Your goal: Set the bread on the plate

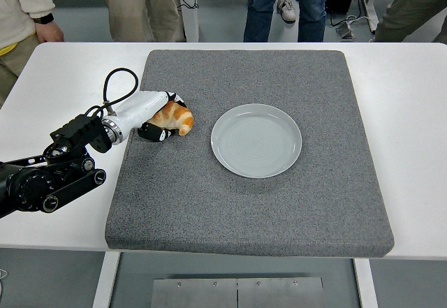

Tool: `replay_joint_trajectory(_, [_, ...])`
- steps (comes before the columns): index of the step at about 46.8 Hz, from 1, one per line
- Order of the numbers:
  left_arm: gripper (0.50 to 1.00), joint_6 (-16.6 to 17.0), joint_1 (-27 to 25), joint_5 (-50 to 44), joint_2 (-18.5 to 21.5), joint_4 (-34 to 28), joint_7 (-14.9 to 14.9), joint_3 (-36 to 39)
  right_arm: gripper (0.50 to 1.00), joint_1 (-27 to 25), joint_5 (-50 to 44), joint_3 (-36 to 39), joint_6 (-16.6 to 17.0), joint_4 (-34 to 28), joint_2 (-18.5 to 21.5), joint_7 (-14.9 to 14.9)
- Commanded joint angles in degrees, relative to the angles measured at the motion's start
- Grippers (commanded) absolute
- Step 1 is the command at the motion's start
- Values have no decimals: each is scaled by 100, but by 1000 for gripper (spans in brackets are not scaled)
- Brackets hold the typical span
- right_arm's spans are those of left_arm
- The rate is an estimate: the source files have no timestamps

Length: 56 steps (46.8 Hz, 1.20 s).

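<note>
The left hand (155,116) is in over the left side of the grey mat (244,203), white shell on top, and its fingers are curled down around the bread (174,116), a golden croissant, with the thumb (155,133) tucked under on the near side. So that is a grasp: the croissant sits inside the hand's curl, its right end poking out past the fingertips toward the middle of the mat. It looks to be resting on the mat, though whether it is lifted at all cannot be told from up here. Off to the right of the hand, a clear gap away, lies the plate (256,140), pale grey-green and round, flat on the mat with nothing on it. Behind the hand, the black forearm (49,175) trails back to the left edge over the white table (56,77), a black cable (115,84) looping up above the wrist. Beyond the hand, along the far edge of the table, stand several people (140,4), legs and sleeves only in view. One person's hand (49,32) hangs at the far left corner.
</note>
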Motion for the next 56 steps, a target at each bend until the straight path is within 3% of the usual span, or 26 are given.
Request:
replay_joint_trajectory(1, [500, -122, -46, -13, 14, -3, -149, -8, 1000, 0, 0, 0, 0, 0, 0, 3])
replay_joint_trajectory(15, [500, -403, -415, -276, 313, -55, -466, -17, 1000, 0, 0, 0, 0, 0, 0, 3])
replay_joint_trajectory(56, [500, -1150, -2199, -751, 1368, -574, -466, -26, 1000, 0, 0, 0, 0, 0, 0, 3])
